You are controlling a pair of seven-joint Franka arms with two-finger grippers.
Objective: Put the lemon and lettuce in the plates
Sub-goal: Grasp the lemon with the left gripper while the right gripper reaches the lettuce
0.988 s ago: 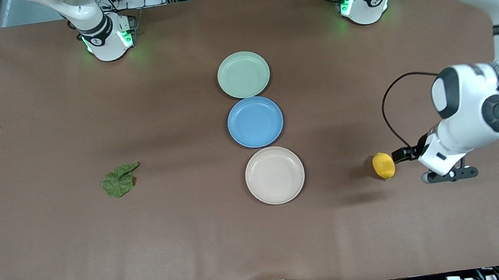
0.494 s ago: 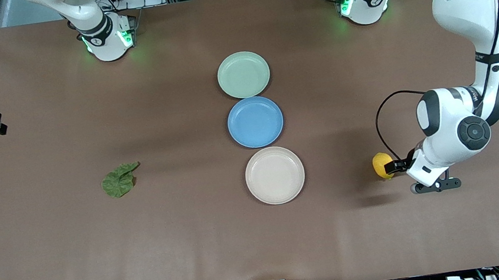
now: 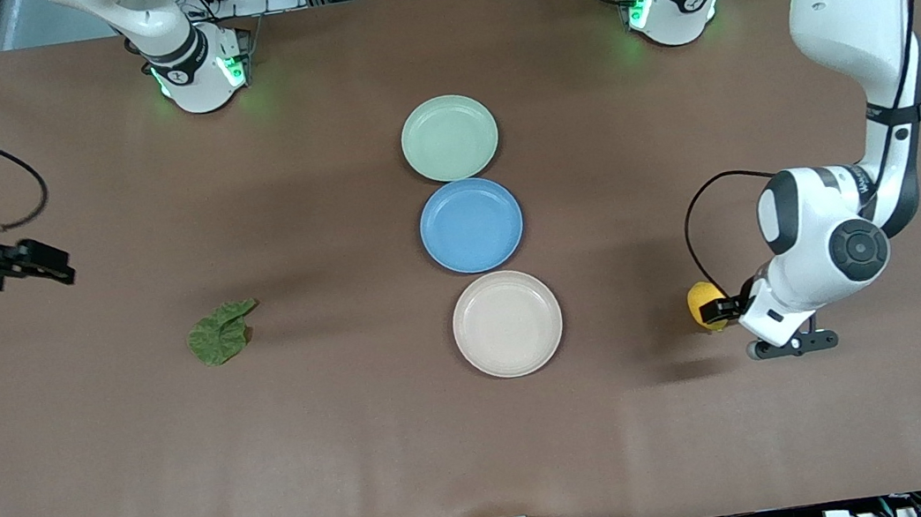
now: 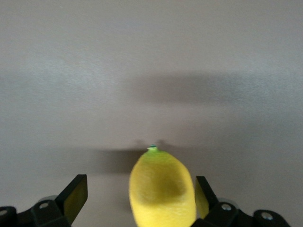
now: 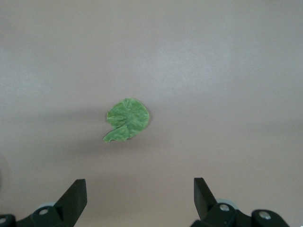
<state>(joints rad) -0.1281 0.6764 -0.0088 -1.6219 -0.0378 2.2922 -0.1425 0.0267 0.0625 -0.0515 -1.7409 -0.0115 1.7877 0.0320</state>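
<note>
You've got the left end effector (image 4: 137, 203) down at the lemon (image 3: 702, 303), toward the left arm's end of the tabletop from the cream plate (image 3: 507, 323), fingers apart either side, long axis running between them, while the right end effector (image 3: 53, 269) hangs open short of the lettuce (image 3: 218, 333).

Left gripper (image 4: 137, 201) low near the table, fingers spread wide — right gripper (image 5: 139, 201) raised, fingers apart

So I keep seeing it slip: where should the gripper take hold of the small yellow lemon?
Probably across the small oval yellow lemon's fat middle, coming from above. Its nubby tip tapers, and the open left gripper already straddles the wide belly.
</note>
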